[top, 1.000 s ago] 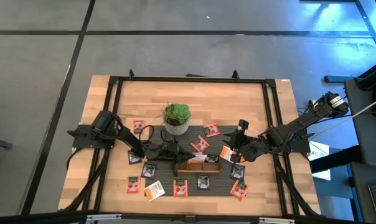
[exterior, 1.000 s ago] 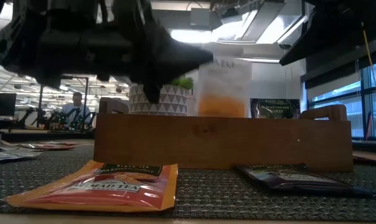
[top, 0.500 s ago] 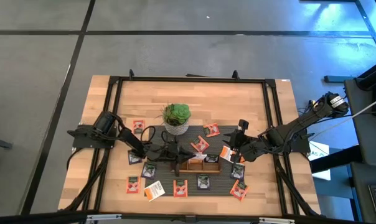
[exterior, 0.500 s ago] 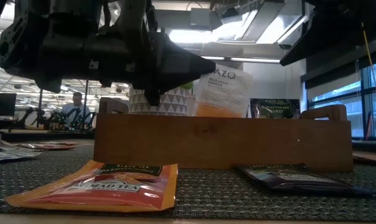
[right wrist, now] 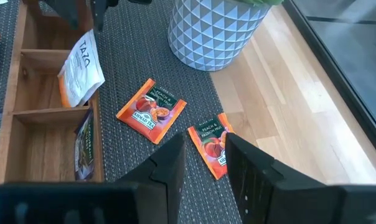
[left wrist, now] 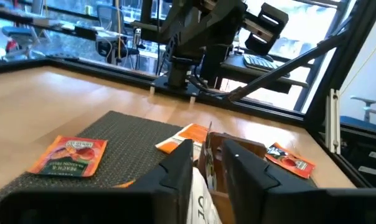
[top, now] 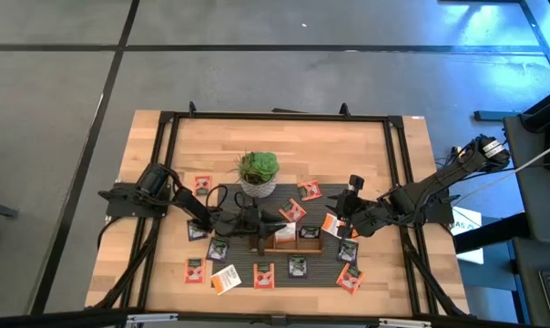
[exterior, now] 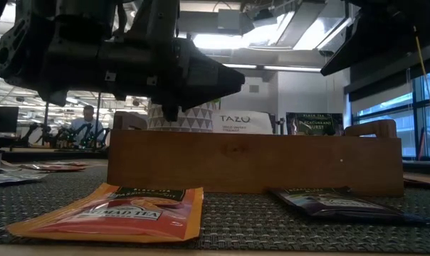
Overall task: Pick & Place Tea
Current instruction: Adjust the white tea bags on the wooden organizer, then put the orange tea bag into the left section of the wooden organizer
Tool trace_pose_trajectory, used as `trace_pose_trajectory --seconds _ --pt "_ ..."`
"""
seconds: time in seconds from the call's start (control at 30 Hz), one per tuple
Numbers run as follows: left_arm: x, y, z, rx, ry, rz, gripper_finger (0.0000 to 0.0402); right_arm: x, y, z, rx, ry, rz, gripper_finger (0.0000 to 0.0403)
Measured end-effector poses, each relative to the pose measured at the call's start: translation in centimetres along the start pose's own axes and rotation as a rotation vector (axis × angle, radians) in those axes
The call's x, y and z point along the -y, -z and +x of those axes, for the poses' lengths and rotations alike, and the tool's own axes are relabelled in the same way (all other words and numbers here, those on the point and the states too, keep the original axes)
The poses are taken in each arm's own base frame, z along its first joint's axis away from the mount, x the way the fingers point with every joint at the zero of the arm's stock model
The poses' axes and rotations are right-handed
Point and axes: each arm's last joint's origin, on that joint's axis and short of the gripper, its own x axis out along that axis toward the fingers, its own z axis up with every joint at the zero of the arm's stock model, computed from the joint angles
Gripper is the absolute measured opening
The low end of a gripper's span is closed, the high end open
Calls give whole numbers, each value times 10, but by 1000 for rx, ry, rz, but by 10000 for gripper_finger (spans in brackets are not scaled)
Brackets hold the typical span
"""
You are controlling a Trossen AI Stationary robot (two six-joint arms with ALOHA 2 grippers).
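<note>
Lying nearest in the low view: a flat orange-red tea sachet point(exterior: 109, 211) on the dark woven mat point(exterior: 272, 224), a dark grey sachet point(exterior: 329, 200) at 3 o'clock of it. Behind: long brown wooden three-compartment tray point(exterior: 254, 162), with a white-and-orange TAZO sachet point(right wrist: 81, 68) leaning in a compartment. Left gripper point(top: 271, 223) above the tray, fingers point(left wrist: 175, 171) narrowly parted beside the sachet. Right gripper point(top: 339, 219) beside the tray's 3 o'clock end, fingers point(right wrist: 169, 165) apart, empty. Farthest: white patterned plant pot point(top: 257, 187).

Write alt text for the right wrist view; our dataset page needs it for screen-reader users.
A white Tazo tea sachet leans in the middle compartment of a wooden tray, just below the left pincer. Beside the tray on the dark woven mat lie two orange-red tea sachets and a white geometric plant pot. The right pincer hovers open above them.
</note>
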Motion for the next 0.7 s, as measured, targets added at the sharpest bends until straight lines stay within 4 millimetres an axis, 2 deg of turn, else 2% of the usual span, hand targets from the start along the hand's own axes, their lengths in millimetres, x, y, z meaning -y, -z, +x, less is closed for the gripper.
trace_pose_trajectory --seconds 0.13,0.33,0.53,0.7 --pt "2 -12 -1 34 8 51 105 0 1 0 -12 -16 33 117" --pt "3 -44 -9 56 10 46 108 11 -2 11 -79 -63 180 117" --pt "-6 -69 -28 -135 -31 96 105 43 -7 32 -155 -77 196 117" --pt "-12 -85 -44 -265 -65 113 109 71 -15 47 -135 -74 235 123"
